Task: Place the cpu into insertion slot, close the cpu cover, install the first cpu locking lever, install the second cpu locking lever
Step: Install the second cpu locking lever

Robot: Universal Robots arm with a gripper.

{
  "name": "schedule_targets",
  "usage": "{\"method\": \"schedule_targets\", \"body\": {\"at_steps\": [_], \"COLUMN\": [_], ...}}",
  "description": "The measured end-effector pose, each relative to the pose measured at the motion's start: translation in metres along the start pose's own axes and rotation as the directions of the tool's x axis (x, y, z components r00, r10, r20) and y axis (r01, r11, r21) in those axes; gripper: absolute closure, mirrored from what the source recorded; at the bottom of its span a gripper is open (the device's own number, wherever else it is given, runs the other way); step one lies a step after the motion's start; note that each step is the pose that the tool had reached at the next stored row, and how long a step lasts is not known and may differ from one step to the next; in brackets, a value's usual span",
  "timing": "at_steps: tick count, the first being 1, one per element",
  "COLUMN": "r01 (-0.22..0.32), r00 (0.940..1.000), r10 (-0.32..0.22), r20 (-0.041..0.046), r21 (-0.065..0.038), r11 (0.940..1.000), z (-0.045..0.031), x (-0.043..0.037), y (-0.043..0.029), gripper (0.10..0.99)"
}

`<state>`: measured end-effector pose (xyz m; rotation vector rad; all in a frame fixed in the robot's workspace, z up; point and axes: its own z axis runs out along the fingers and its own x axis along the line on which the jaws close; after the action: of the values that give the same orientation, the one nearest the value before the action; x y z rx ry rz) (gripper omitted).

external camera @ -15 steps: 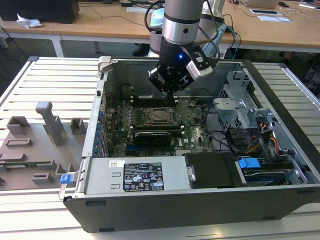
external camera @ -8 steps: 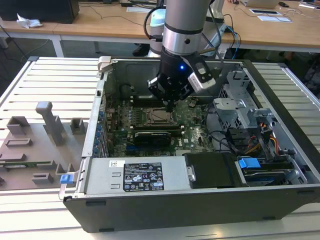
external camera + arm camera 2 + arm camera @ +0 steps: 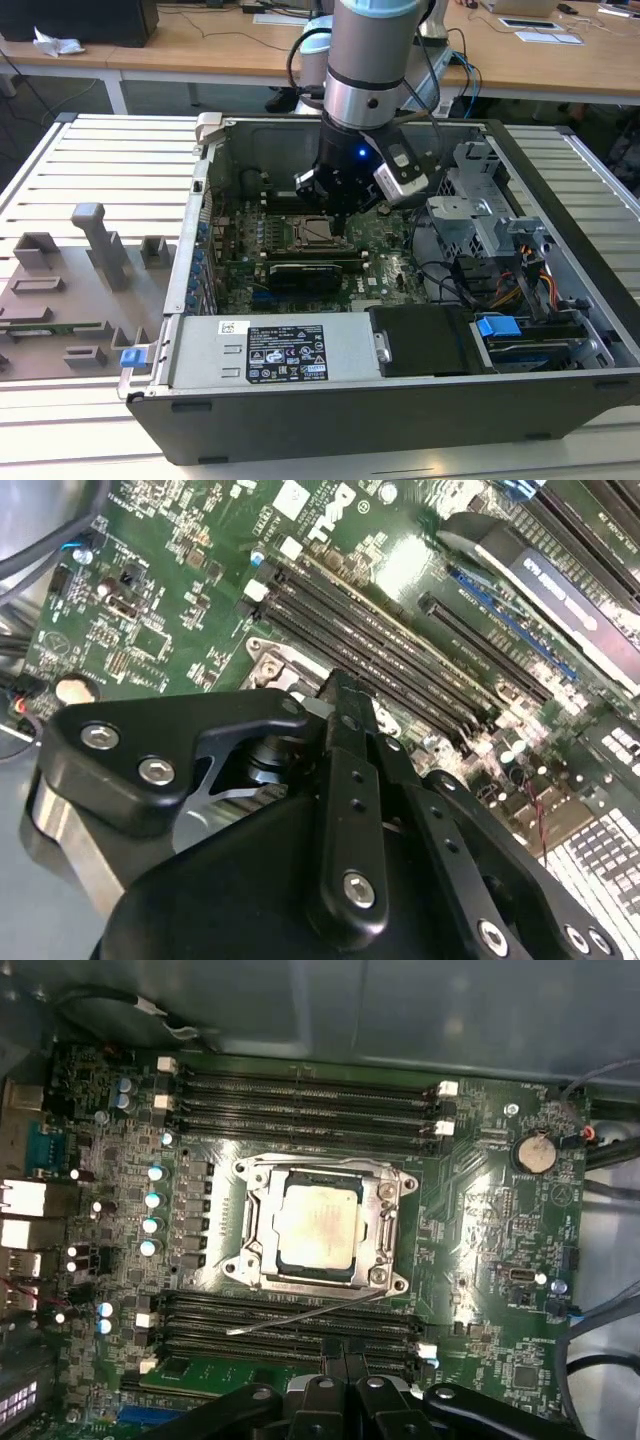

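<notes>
— At centre of the first wrist view, what is the pale square?

— That is the cpu [image 3: 318, 1225], lying flat in the insertion slot [image 3: 262, 1175]. The cpu cover [image 3: 382, 1222] appears to lie down around it, its window framing the metal top. By judgement, the chip is light, rigid and smooth. Its underside contacts are fragile, so it is best taken by its edges or flat top and never tilted in the socket.

— And the thin wire below it?

— A locking lever [image 3: 300, 1317], standing slanted across the lower memory slots [image 3: 300, 1335], apparently not latched. It looks springy and slender, and is best pushed near its free end.

— Where is the gripper?

— At the bottom edge of the same view, the gripper [image 3: 343, 1385] hangs over the green board [image 3: 480, 1260], near the lever. It is closed, and nothing shows in its hold.

— What crowds the work?

— A second bank of memory slots [image 3: 300, 1095] lies above the socket, with capacitors [image 3: 152, 1200] at left and a coin cell [image 3: 538, 1152] at upper right. In the exterior view the case [image 3: 300, 350] walls surround the arm, with cables [image 3: 470, 285] and a drive cage [image 3: 480, 215] to that view's right.
</notes>
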<state>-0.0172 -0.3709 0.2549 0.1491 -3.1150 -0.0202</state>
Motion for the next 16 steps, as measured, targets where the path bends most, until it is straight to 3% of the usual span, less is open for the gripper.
{"method": "schedule_targets", "body": {"at_steps": [1,2,5,7,11,16], "r01": [0.000,0.001,0.002,0.003,0.003,0.003], "r00": [1.0000,1.0000,1.0000,1.0000,1.0000,1.0000], "r10": [0.000,-0.001,-0.002,-0.002,-0.002,-0.002], "r20": [0.0001,0.0027,0.0076,0.0085,0.0090,0.0090], "r21": [-0.001,-0.029,-0.079,-0.088,-0.092,-0.093], "r11": [1.0000,0.9996,0.9969,0.9961,0.9958,0.9957], "z": [0.0041,0.0059,0.0071,0.0098,0.0144,0.0320], "x": [0.0004,0.0044,0.0102,0.0184,0.0280,0.0389], "y": [-0.0005,-0.0010,-0.0022,-0.0030,-0.0041,-0.0035], "gripper": [0.980,0.980,0.980,0.980,0.980,0.980]}}
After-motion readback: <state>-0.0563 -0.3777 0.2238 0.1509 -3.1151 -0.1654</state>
